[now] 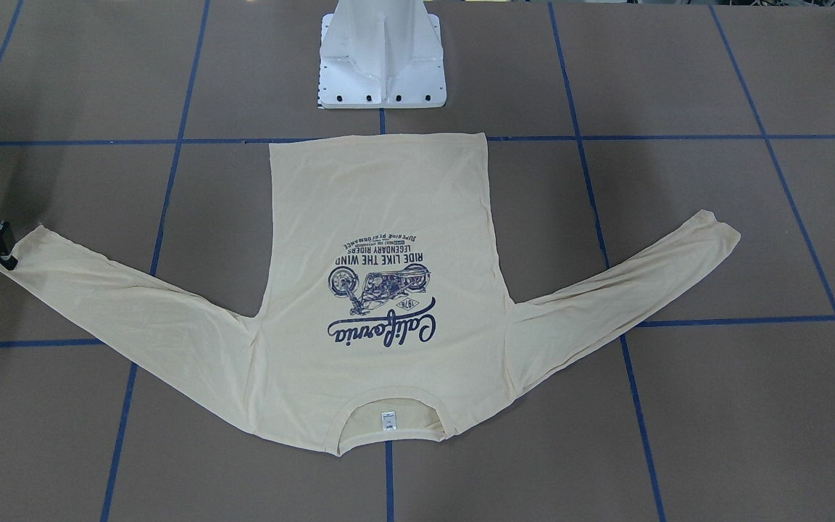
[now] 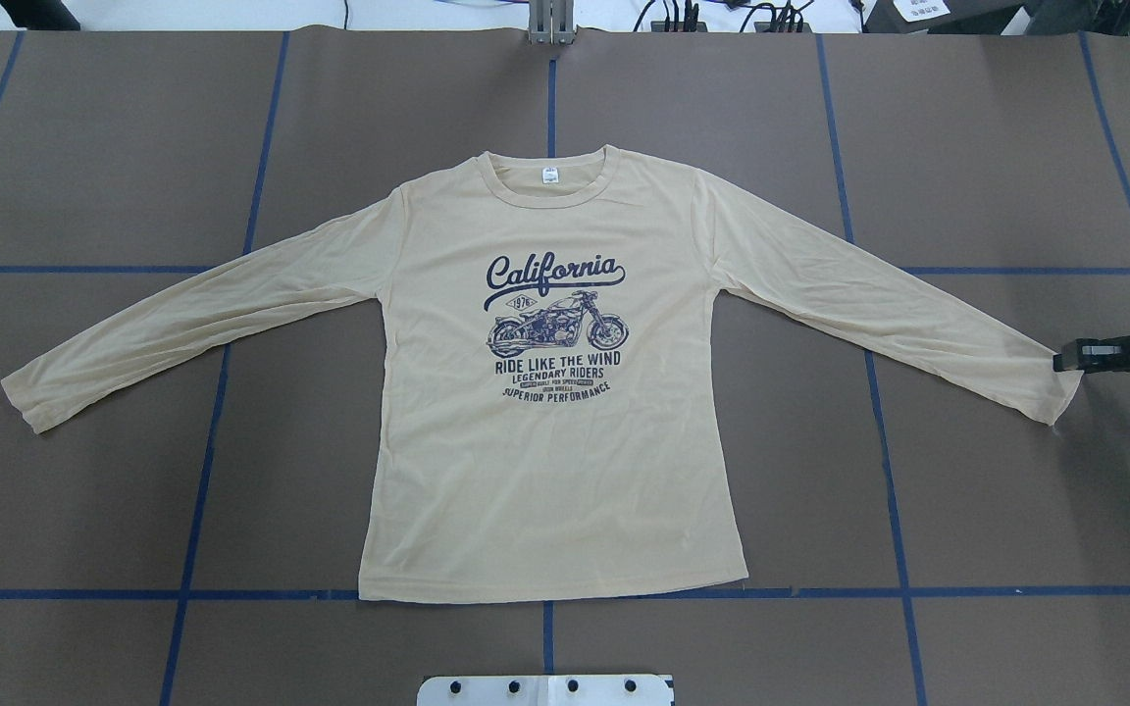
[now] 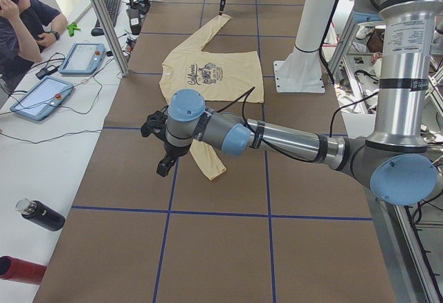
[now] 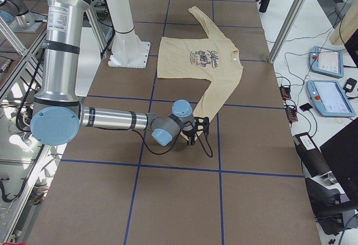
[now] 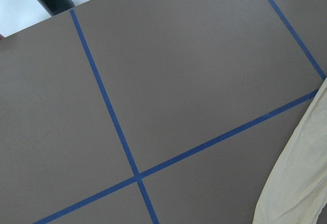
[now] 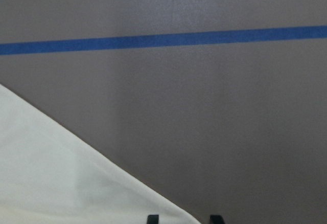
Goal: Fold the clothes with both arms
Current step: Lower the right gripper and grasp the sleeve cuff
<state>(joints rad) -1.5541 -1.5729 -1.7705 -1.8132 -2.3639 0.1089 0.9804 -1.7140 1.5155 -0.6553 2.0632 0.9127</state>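
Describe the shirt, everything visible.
The shirt is pale cream-yellow, thin, long-sleeved, with a ribbed round collar, small white tag and navy California motorcycle print. It lies flat, print up, on the brown table, sleeves spread, collar away from the robot. The right tool sits at one cuff; contact unclear.

Wide table (image 2: 133,490) margin flanks shirt (image 2: 545,471); white pedestal (image 1: 381,65) stands near hem

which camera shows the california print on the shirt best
The overhead exterior view: the print on the shirt is upright, large and readable. The front-facing view shows it upside down; both side views show it small and slanted; the wrist cameras see only sleeve fabric and table.
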